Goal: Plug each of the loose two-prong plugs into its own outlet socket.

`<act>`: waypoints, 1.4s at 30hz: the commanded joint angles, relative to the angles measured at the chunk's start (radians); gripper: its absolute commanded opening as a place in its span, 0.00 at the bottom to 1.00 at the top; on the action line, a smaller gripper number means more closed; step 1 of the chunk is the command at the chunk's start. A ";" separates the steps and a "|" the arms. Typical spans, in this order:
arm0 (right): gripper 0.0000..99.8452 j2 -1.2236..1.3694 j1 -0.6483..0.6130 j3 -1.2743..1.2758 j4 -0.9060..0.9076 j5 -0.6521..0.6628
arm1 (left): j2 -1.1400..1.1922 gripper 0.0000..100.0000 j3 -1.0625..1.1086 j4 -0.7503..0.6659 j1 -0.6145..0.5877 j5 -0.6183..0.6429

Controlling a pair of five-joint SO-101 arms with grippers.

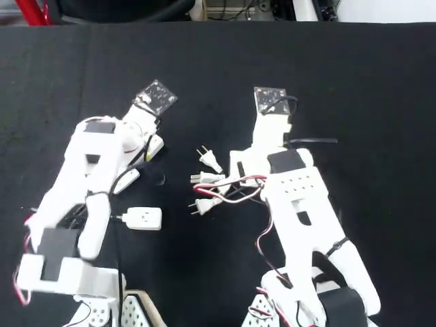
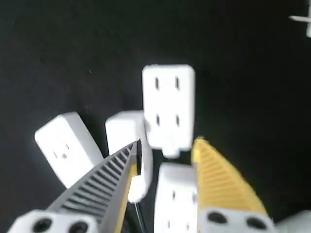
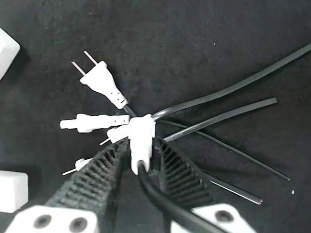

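Right end effector is clamped on the white body of one two-prong plug. Its ribbed fingers press the plug's two flat sides while the black cord runs back between them. On the high view this grip sits at the centre of the frame. Just left of it I count three loose plugs fanned out: an upper plug tilted up, a middle plug lying level, and a lower plug. Other cords spread away over the black tabletop.

Left end effector is spread apart, left of centre on the high view, straddling a white socket block; I judge it is pinching nothing. A four-slot socket block lies just beyond its tips. Lower left of centre on the high view rests a lone socket block, apart from the plugs; I cannot tell whether it is the four-slot one.

I judge the plugs light, hard and smooth, so apt to twist in a grip. Their thin prongs could bend, and the springy cord will tug sideways. The best hold is across the flat body just behind the prongs, never on the cord. Socket blocks look light enough to skid when pushed, so I would brace one before inserting.
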 commanded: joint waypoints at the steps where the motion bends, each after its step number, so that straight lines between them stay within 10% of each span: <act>1: 0.01 -0.001 0.032 -0.073 0.005 0.002 | 0.084 0.22 -0.128 -0.049 0.012 0.054; 20: 0.01 -0.001 0.034 -0.073 0.005 0.003 | 0.368 0.21 -0.384 0.057 -0.010 0.097; 26: 0.01 -0.001 0.043 -0.074 0.005 0.003 | 0.305 0.02 -0.369 0.239 0.065 0.060; 42: 0.01 -0.001 0.043 -0.101 0.048 0.005 | -0.198 0.06 0.252 -0.017 0.246 -0.048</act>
